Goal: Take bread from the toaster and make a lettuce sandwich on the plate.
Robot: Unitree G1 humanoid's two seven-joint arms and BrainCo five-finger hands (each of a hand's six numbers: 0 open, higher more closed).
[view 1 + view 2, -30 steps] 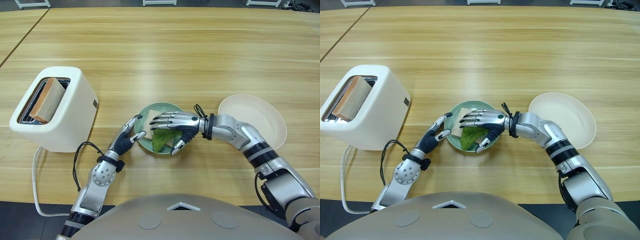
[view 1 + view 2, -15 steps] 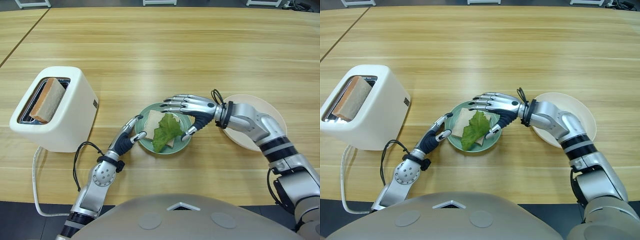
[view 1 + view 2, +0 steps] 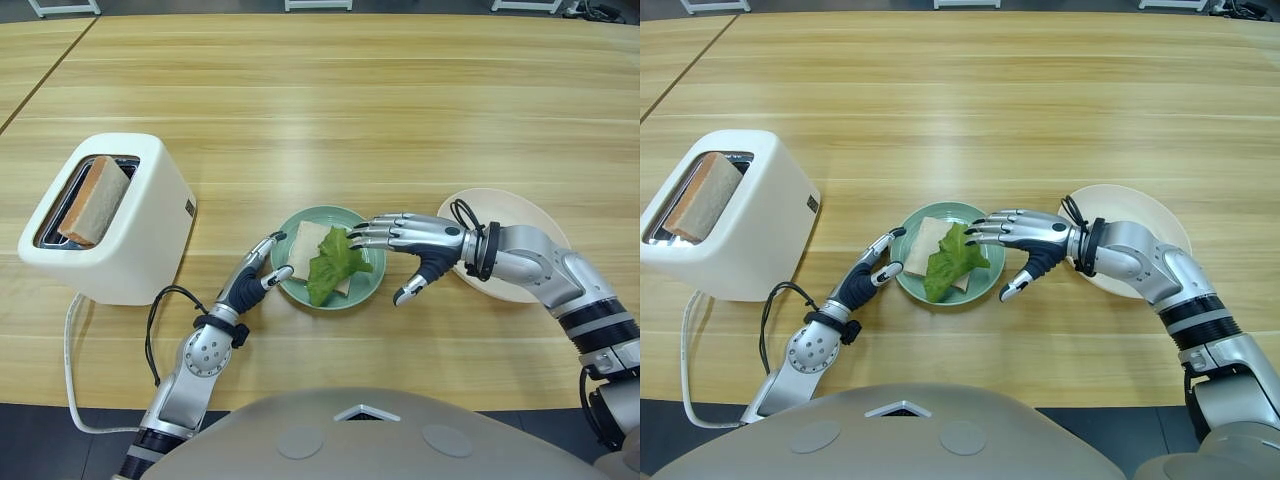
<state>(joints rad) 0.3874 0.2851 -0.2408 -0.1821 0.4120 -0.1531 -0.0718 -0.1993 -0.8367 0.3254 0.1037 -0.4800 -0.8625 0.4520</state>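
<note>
A green plate (image 3: pixel 367 283) sits on the wooden table with a slice of bread (image 3: pixel 306 240) on it and a lettuce leaf (image 3: pixel 333 264) lying across the bread. My right hand (image 3: pixel 408 240) hovers over the plate's right rim, fingers spread and holding nothing. At the plate's left rim hovers my left hand (image 3: pixel 255 278), fingers straight just over the rim. A white toaster (image 3: pixel 140 235) stands at the left with one slice of bread (image 3: pixel 95 198) sticking up from its slot.
An empty white bowl (image 3: pixel 531 230) lies at the right, partly under my right forearm. A toaster cord (image 3: pixel 72 350) runs along the near left table edge. Bare wood stretches across the far half of the table.
My right hand has drawn back to the right above the lettuce on the bread, fingertips still over the plate. The left hand has stayed at the plate's rim.
</note>
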